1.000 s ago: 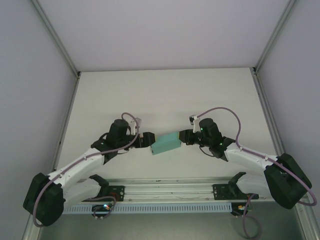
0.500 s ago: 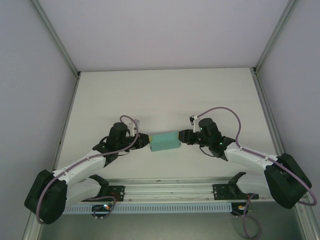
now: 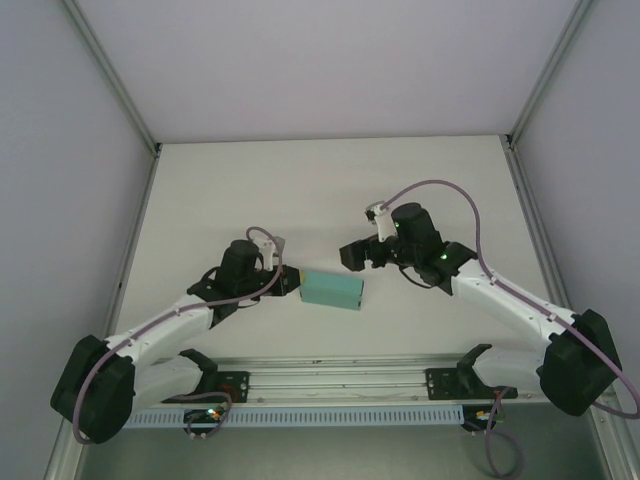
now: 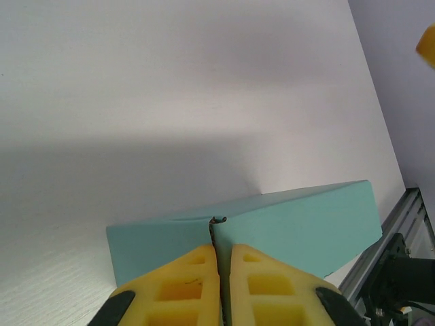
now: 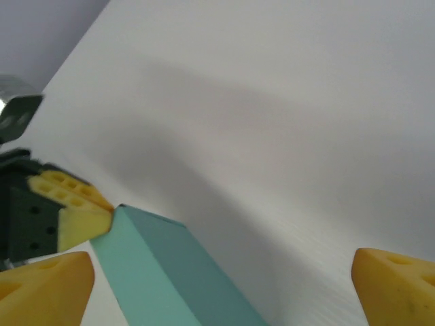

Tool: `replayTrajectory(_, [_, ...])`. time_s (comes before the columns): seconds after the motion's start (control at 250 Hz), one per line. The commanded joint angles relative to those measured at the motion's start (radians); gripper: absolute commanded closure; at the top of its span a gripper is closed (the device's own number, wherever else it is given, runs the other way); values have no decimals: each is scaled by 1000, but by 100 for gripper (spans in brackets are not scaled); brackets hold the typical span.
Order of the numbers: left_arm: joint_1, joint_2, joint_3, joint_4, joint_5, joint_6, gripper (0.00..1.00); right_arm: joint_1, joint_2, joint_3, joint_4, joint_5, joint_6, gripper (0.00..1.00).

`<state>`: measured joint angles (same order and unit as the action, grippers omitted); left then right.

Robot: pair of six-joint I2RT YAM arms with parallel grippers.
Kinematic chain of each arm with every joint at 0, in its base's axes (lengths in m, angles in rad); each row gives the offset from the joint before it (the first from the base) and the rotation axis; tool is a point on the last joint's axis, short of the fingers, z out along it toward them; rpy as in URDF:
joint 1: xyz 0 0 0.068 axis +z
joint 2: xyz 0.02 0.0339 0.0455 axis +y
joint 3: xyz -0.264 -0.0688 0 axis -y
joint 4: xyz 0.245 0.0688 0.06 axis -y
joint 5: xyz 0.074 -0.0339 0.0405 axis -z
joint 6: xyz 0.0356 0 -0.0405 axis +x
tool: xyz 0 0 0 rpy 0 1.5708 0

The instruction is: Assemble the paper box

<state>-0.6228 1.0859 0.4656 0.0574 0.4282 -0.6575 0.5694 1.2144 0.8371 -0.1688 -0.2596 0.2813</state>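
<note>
The paper box (image 3: 331,289) is a small teal-green rectangular box, folded up, lying near the table's front middle. My left gripper (image 3: 289,283) is shut on its left end; in the left wrist view the yellow fingers (image 4: 192,285) pinch a thin edge of the paper box (image 4: 299,224). My right gripper (image 3: 352,254) hangs open above and to the right of the box, apart from it. In the right wrist view the paper box (image 5: 170,272) lies below between the spread yellow fingertips (image 5: 397,282), with the left arm's pads at its far end.
The white table (image 3: 330,190) stretches back to the walls, with bare room behind and beside both arms. An aluminium rail (image 3: 330,375) runs along the near edge by the arm bases.
My right gripper has let go of the box's right end, opened, and pulled back up and away. The box has swung to lie tilted slightly, held by the left gripper alone.
</note>
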Motion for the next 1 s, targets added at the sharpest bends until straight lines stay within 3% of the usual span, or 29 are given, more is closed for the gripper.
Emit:
replayTrajectory(0.0, [-15, 31, -24, -184, -38, 41, 91, 24, 49, -15, -56, -121, -128, 3])
replayTrajectory(0.048, [-15, 33, -25, -185, -42, 41, 91, 26, 76, -29, -56, -102, -122, 10])
replayTrajectory(0.152, [-17, 40, -26, -185, -45, 39, 92, 26, 140, -71, -31, -74, -96, 12])
replayTrajectory(0.22, [-18, 43, -30, -182, -49, 37, 92, 26, 175, -109, 7, -87, -67, 19])
replayTrajectory(0.399, [-18, 38, -41, -192, -62, 35, 99, 26, 216, -230, 118, -122, 19, 49])
replayTrajectory(0.503, [-18, 28, -40, -200, -63, 38, 97, 26, 199, -274, 137, -117, 40, 57])
replayTrajectory(0.563, [-18, 17, -34, -205, -63, 40, 86, 26, 188, -287, 135, -115, 48, 60])
replayTrajectory(0.615, [-18, 9, -22, -208, -59, 41, 70, 26, 187, -295, 138, -113, 52, 60])
replayTrajectory(0.699, [-18, -11, 6, -213, -52, 37, 55, 26, 160, -299, 137, -112, 53, 61])
replayTrajectory(0.783, [-21, -33, 32, -203, -38, 35, 49, 26, 166, -297, 141, -113, 56, 64])
replayTrajectory(0.994, [-34, -29, 57, -102, 21, 25, 4, 27, 207, -291, 159, -122, 58, 63])
